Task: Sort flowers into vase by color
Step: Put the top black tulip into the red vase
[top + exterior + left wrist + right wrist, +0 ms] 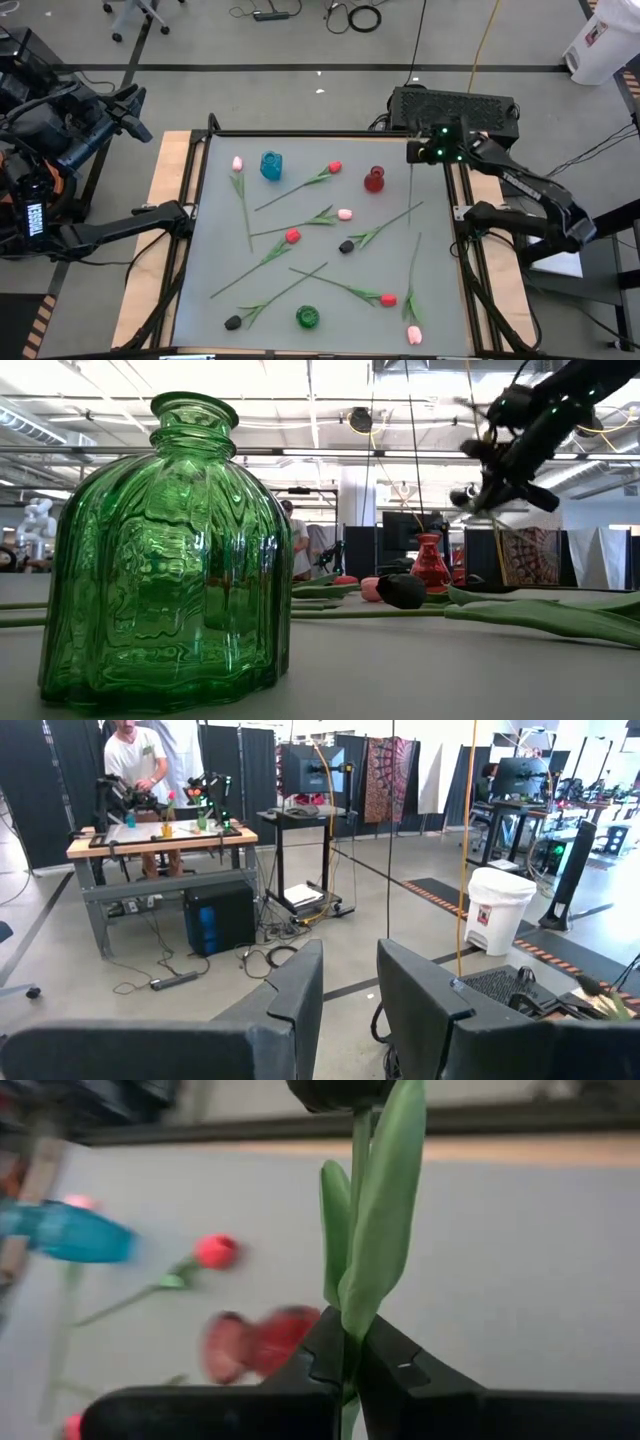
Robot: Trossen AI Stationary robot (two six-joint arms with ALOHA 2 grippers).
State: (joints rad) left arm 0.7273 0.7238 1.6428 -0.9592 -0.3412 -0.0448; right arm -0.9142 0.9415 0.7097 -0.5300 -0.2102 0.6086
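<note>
Right tool (350, 1365), upper right of high view: pressed onto stem of black tulip (378, 1220), head up. Best held vertical, stem end lowered squarely into one vase neck.

Counted lying on tabletop (220, 262):
- red tulips (293, 236), three
- pink tulips (345, 214), three
- black tulips (346, 246), two
- vases, three: green vase (307, 318), red vase (374, 180), blue vase (270, 165)

Left tool (350, 960): spread, parked upper left, off tabletop.

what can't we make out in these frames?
- Right gripper is shut on a black tulip; the right wrist view's top edge crops the head.
- Low view: green vase blocks the table's left side.
- High view: held stem hard to pick out.
- Left wrist view: left gripper faces the room; our tabletop not visible.
</note>
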